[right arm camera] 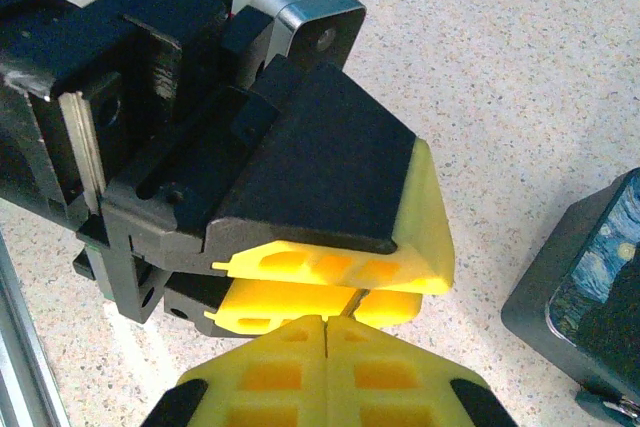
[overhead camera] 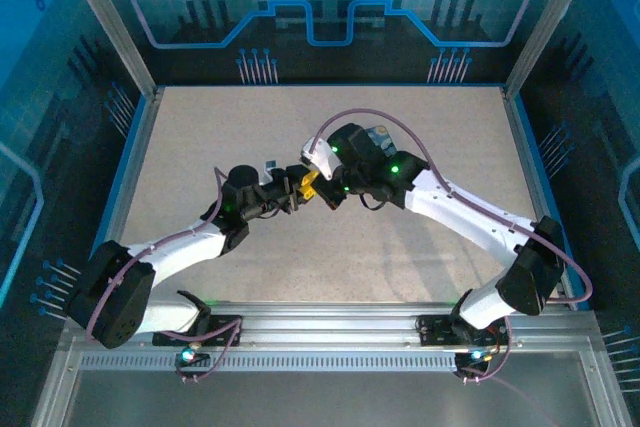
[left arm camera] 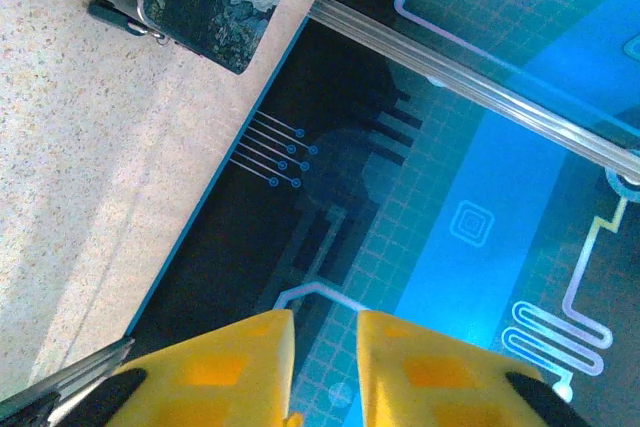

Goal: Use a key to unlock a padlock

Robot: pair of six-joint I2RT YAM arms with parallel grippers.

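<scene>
— Which step is the robot on?

— By the pose, readying the key; the unlocking itself looks not yet begun. From the near edge of the table [overhead camera: 200,127] both arms reach to its middle, tips almost touching. The right gripper [right arm camera: 325,332] has its yellow pads pressed flush together, with nothing visible between them. The left gripper [left arm camera: 325,347] has its jaws a narrow slot apart; whether a key sits in there cannot be told.

— And the lock?

— Beyond them, a little toward the far right corner, lies the painted tin [right arm camera: 560,277], apart from both grippers; no separate padlock can be made out.

— What comes next?

— One gripper should steady the padlock. The other needs a firm pinch on the key, lined up with the keyhole.
</scene>
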